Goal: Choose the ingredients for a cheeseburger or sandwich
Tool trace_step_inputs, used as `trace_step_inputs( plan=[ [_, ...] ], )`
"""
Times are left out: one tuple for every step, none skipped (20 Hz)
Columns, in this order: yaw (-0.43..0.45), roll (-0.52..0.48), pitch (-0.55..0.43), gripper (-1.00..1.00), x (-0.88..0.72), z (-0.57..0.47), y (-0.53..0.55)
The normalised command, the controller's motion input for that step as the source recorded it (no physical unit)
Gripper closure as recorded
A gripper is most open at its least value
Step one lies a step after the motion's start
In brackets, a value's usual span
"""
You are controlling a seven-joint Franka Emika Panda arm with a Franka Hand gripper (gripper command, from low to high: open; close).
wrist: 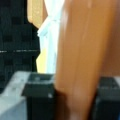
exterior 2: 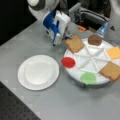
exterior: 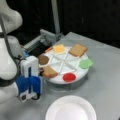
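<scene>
Claw [exterior: 41, 70] sits at the edge of the divided white tray [exterior: 60, 79], at a front view's left, body tilted toward the tray; same claw [exterior 2: 67, 37] shows at a front view's top. It's pinching the near bread square [exterior: 49, 72]: wrist view has the tan-brown slab [wrist: 82, 60] filling the gap between the dark fingers [wrist: 37, 97], pads against it. That bread square [exterior 2: 74, 43] is still in its tray compartment, at the tray rim.

Rest of the ingredients, each in its own wedge: dark brown patty [exterior: 43, 59] just beside the held bread, yellow cheese square [exterior: 59, 49] further round, second bread square [exterior: 78, 50] on the far side. Green leaf piece [exterior: 85, 64] and red disc [exterior: 69, 77] also in their wedges.

White paper plate [exterior: 71, 109] sits on the grey worktop [exterior: 105, 82] near the tray, apart from it, with none of the ingredients on it; same plate [exterior 2: 38, 72] at a front view's left. No stack built yet.
</scene>
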Motion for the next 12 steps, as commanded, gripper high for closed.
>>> trace_step_inputs(
  plan=[
    [0.090,0.159,-0.032,1.00,0.23,-0.10,-0.34],
    [0.097,0.150,-0.016,1.00,0.24,-0.10,-0.37],
    [0.102,0.146,-0.005,1.00,0.25,-0.09,-0.40],
    [0.114,0.147,-0.001,1.00,0.26,-0.08,-0.40],
    [0.117,0.143,0.007,1.00,0.28,-0.07,-0.41],
    [0.112,0.140,0.023,1.00,0.31,-0.06,-0.41],
    [0.111,0.142,0.033,1.00,0.34,-0.04,-0.41],
    [0.110,0.145,0.043,1.00,0.38,-0.03,-0.42],
    [0.120,0.148,0.048,1.00,0.40,-0.03,-0.41],
    [0.106,0.149,0.056,1.00,0.44,-0.02,-0.41],
    [0.100,0.154,0.062,1.00,0.48,0.00,-0.43],
    [0.093,0.159,0.065,1.00,0.52,0.01,-0.44]
  ],
)
